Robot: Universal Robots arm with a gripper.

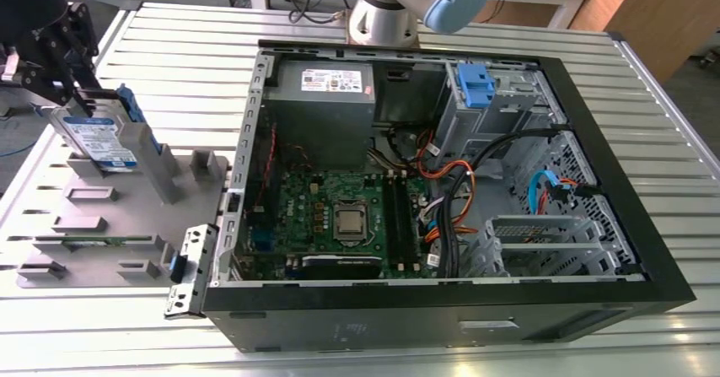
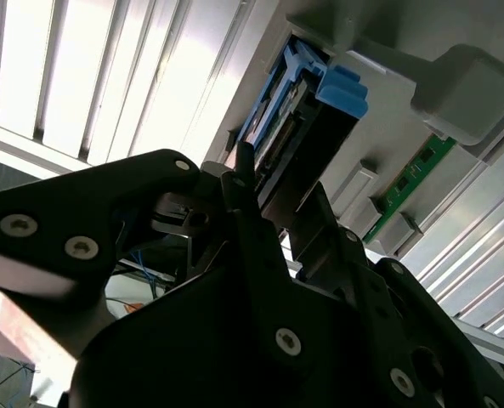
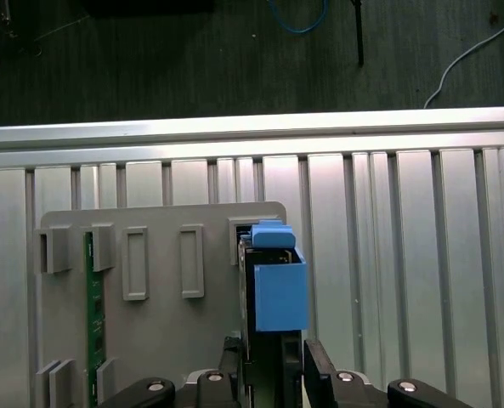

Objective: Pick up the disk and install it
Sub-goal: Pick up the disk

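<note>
Disk [image 1: 104, 141] stands on edge in a slot of the grey fixture [image 1: 101, 225], near the counter [image 1: 180, 48] edge on the exterior view's left. It is well apart from the open PC case [image 1: 658, 284]. Hand [image 1: 90, 99] is at its top edge, can't tell if clamped. Fixture post [image 1: 160, 170] just beside.

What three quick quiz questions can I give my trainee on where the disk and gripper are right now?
1. True or false: the disk lies flat inside the computer case.
2. Multiple choice: the gripper is nearest to A) the disk, B) the power supply, C) the motherboard.
3. Fill in: the disk stands upright in the grey ___ at the exterior view's left.
Key: 1 false; 2 A; 3 holder.
</note>
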